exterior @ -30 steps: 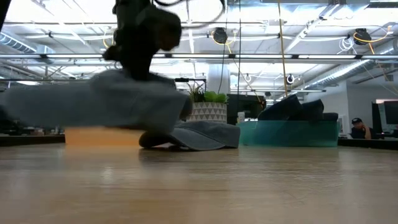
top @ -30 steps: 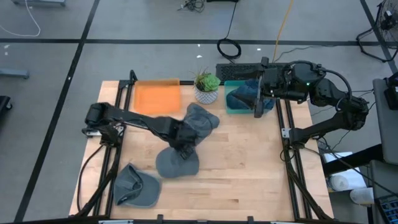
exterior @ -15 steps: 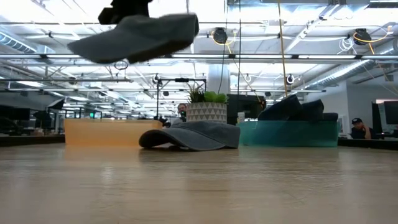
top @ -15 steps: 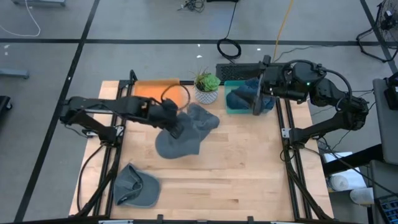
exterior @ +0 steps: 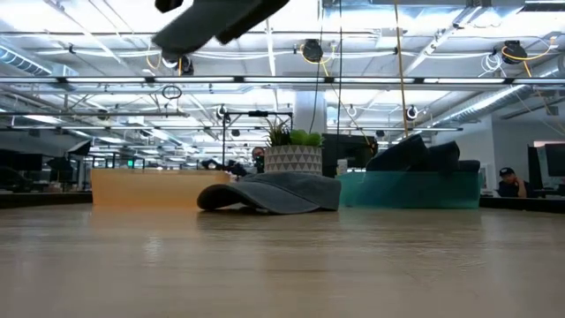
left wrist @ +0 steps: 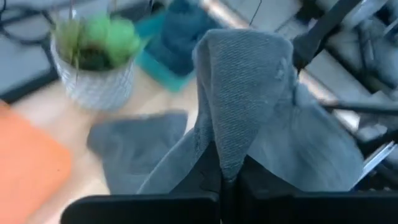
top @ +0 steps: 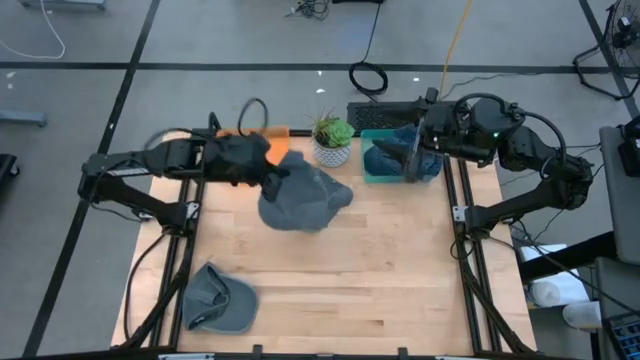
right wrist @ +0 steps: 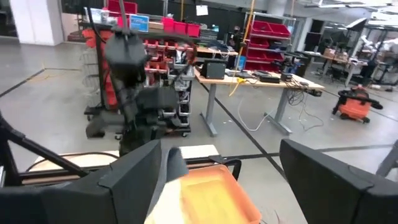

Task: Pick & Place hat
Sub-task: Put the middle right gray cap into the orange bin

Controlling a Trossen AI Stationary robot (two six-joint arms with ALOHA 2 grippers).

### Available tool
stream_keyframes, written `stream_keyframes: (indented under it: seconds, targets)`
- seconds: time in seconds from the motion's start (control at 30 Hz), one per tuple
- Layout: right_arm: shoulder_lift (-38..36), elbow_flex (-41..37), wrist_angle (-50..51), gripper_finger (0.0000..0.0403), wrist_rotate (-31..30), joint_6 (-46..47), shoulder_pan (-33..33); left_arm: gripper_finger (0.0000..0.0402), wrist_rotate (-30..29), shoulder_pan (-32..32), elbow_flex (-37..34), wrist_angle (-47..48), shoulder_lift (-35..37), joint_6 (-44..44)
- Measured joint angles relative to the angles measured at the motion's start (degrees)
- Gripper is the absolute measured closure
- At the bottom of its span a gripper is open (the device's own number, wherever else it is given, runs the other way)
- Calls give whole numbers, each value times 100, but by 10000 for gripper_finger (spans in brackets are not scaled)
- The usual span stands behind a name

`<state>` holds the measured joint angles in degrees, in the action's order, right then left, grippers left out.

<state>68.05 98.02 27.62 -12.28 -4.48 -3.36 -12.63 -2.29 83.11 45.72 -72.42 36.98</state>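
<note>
Hat (top: 290, 203) lifted higher; wrist shows jaws clamping it.

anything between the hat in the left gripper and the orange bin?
Nothing visible. The left gripper holds the grey hat in the air beside the orange bin, whose visible part looks bare. The potted plant stands off to the side, out of the path.

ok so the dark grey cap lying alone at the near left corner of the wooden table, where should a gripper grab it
The dark grey fabric cap lies flat, its crown collapsed into soft folds. A top-down approach, pinching a raised fold of the crown, looks best; the flat brim offers little to grip from above. The left gripper is shut on another grey hat, lifted near the orange tray. The right gripper waits over the teal bin.
</note>
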Motion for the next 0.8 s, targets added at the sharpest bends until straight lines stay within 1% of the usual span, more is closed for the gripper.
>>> stream_keyframes:
  seconds: [0.07,0.13,0.2,0.27,0.33,0.4,0.5,0.57,0.67,0.8]
  targets:
    - [0,-27,-14,90,-140,12,-2,397,-4,-113,13,-390,72,-136]
    - [-2,-93,-44,90,-286,22,-2,397,-6,-236,-2,-460,153,-292]
    - [4,-129,-39,89,-423,36,-2,397,-4,-341,5,-838,196,-425]
    - [3,-172,-67,89,-435,36,-2,397,-4,-468,1,-942,274,-560]
    - [-4,-274,-220,89,-442,36,-2,397,-4,-569,3,-1315,306,-673]
    - [-1,-395,-434,89,-432,36,-2,397,9,-694,2,-1463,383,-852]
    - [7,-532,-762,89,-421,69,-2,397,126,-898,7,-1956,426,-1147]
    - [2,-603,-985,88,-421,141,-13,397,311,-1108,-2,-2066,486,-1304]
    - [11,-764,-1273,75,-403,508,-117,397,626,-1437,4,-2347,543,-1427]
    - [26,-1008,-1454,40,-400,977,-280,397,856,-1846,2,-2494,599,-1580]
